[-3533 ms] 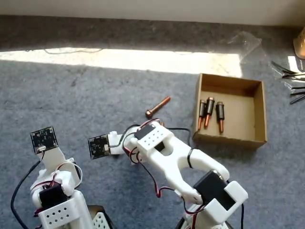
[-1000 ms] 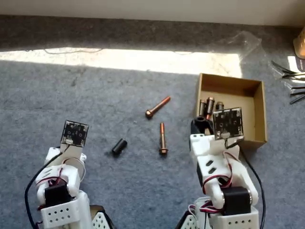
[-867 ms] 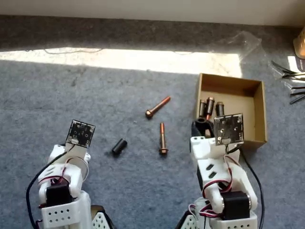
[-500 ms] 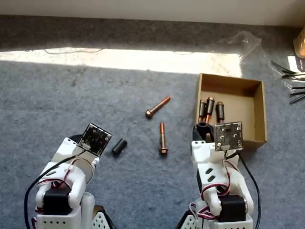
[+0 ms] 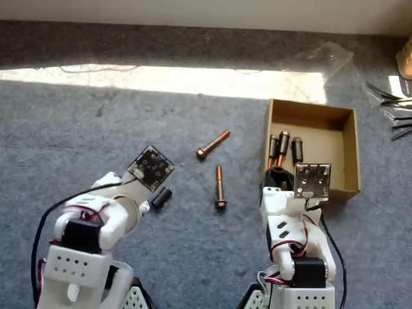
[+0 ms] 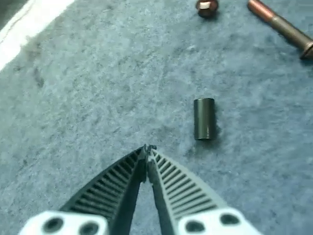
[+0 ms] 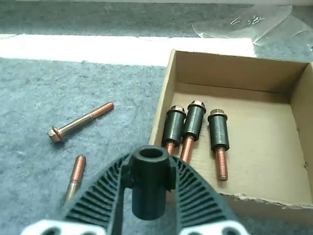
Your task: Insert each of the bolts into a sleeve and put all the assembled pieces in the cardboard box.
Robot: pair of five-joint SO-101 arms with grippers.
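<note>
Now the left gripper (image 6: 146, 148) is empty, fingers pressed together, tips just short of the loose sleeve (image 6: 204, 118) on the carpet (image 6: 73, 98). Its long axis runs roughly along the gripper's reach, and the left arm is clearly nearer. The right gripper (image 7: 149, 165) pinches the held sleeve (image 7: 148, 188) beside the cardboard box (image 7: 164, 98).

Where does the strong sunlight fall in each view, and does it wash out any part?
High view: a sunlit band crosses the carpet beyond the two loose bolts, which lie in shade. Right wrist view: the band passes behind the cardboard box; the assembled pieces inside are evenly lit. Left wrist view: one bright corner; the loose sleeve lies in shade.
</note>
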